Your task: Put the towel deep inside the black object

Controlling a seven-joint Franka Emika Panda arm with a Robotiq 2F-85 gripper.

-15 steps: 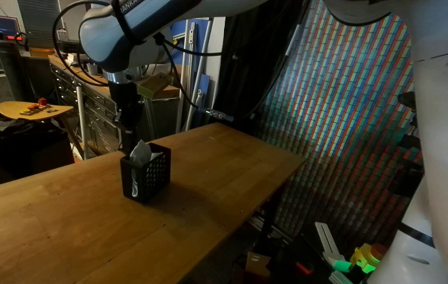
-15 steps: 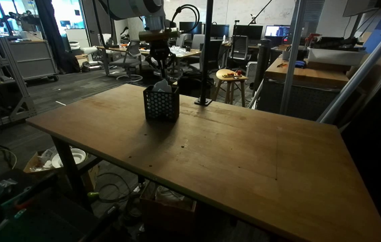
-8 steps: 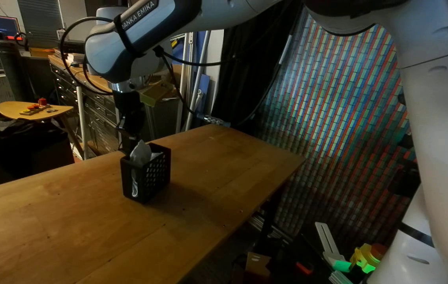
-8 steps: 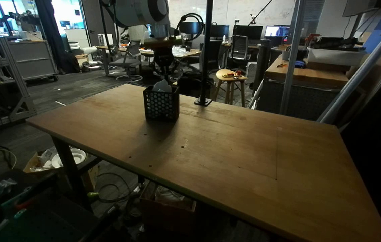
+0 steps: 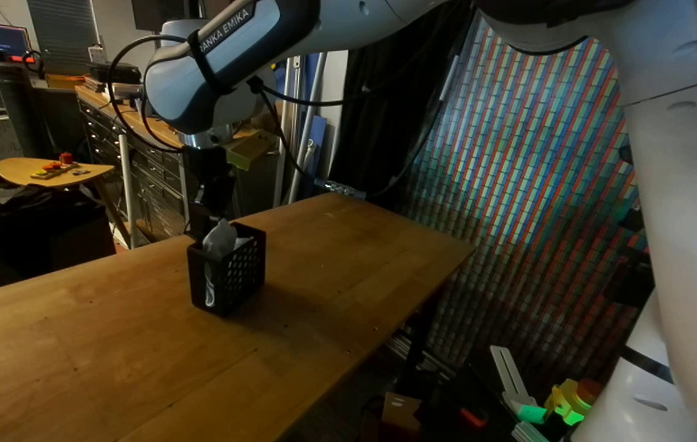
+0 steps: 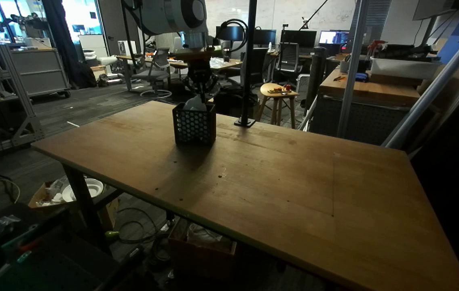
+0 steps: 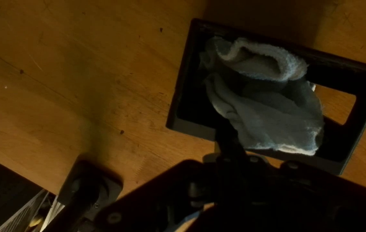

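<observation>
Towel [image 7: 276,112] bunched inside the black container [image 7: 192,126], a fold standing above the rim. Over the last second the gripper [image 7: 226,129] has come lower and slightly sideways; fold hardly altered, so pressing-down probably ahead. Jaws together beside the towel, nothing visibly gripped; contact unclear.

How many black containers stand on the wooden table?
1: the black container, upright on the wooden table, with the towel inside and partly above its rim. Each view cuts off part of the table, so others may be hidden.
</observation>
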